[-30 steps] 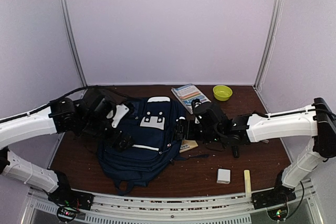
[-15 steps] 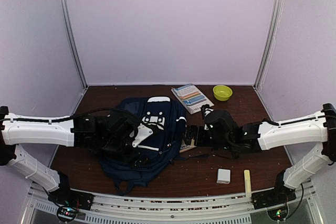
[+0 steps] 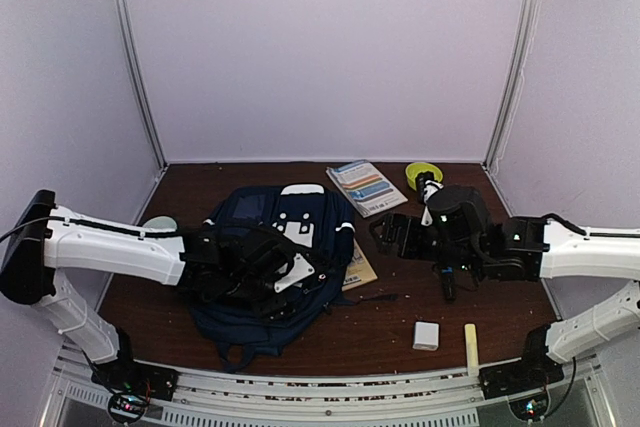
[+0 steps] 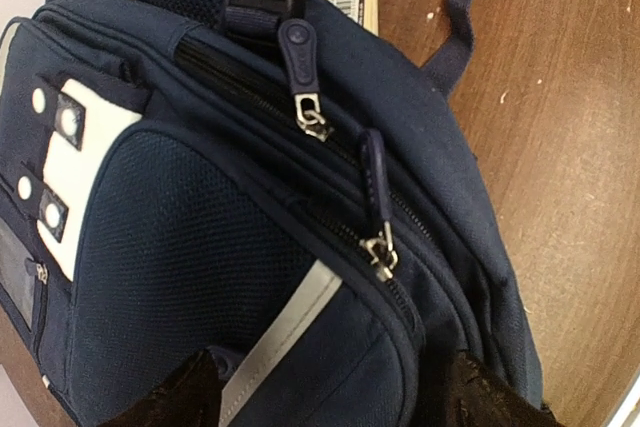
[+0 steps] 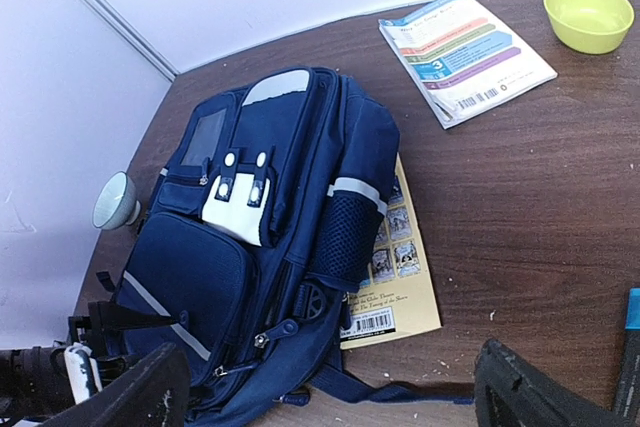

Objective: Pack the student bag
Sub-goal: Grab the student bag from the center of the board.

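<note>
The large navy-blue fabric backpack (image 3: 255,209) lies on the brown wooden table (image 3: 380,332), left of centre, and it seems zipped. The left gripper (image 4: 325,402) hovers spread over it, and the right gripper (image 5: 335,387) is spread and empty. Opening the bag seems the step in hand, so next the small metal zipper pull (image 4: 380,252) must be pinched precisely.

1. The yellow booklet (image 5: 405,277) lies partly under the student bag (image 5: 260,247); its left side is hidden.
2. In the top view, the left arm (image 3: 110,247) covers part of the bag and most of a pale cup (image 3: 156,223).
3. The right arm (image 3: 460,217) overlaps the green bowl (image 3: 412,171).
4. A blue-ended object (image 5: 630,347) is cut off at the right wrist view's edge; what it is cannot be told.
</note>
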Action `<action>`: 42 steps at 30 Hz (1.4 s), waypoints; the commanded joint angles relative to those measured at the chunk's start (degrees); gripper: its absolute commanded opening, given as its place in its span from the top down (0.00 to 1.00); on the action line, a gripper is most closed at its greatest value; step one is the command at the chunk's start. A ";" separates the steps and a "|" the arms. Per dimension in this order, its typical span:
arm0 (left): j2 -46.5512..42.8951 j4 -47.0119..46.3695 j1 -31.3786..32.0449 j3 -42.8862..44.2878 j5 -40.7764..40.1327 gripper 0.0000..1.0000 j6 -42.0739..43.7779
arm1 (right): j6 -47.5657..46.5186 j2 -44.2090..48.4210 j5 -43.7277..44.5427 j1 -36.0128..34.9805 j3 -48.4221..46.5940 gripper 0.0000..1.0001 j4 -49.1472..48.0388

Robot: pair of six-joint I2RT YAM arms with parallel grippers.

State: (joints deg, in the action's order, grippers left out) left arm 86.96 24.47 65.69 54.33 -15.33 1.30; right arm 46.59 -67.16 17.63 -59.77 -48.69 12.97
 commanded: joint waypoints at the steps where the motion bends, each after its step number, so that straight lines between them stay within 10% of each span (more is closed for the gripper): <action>1: 2.66 -0.48 0.05 3.43 -2.96 0.22 1.73 | -1.70 1.38 2.29 -0.18 1.73 0.00 -0.25; 15: 5.46 -1.22 -0.01 4.77 -9.31 0.32 3.79 | -3.05 1.96 1.18 -0.17 6.24 0.00 -6.27; 26: 3.49 -0.52 -0.03 6.39 -9.62 1.00 3.88 | -16.59 2.71 -2.39 -0.26 7.45 0.00 -6.91; 42: -2.84 12.42 -2.84 19.49 -6.06 1.00 5.18 | -32.33 2.48 -18.73 -3.14 19.48 0.02 -39.78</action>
State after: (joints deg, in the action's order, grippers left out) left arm 86.78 36.77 63.66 69.97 -22.26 5.21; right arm 17.74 -62.94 1.48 -61.10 -29.17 -16.80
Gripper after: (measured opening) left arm 0.027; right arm 0.987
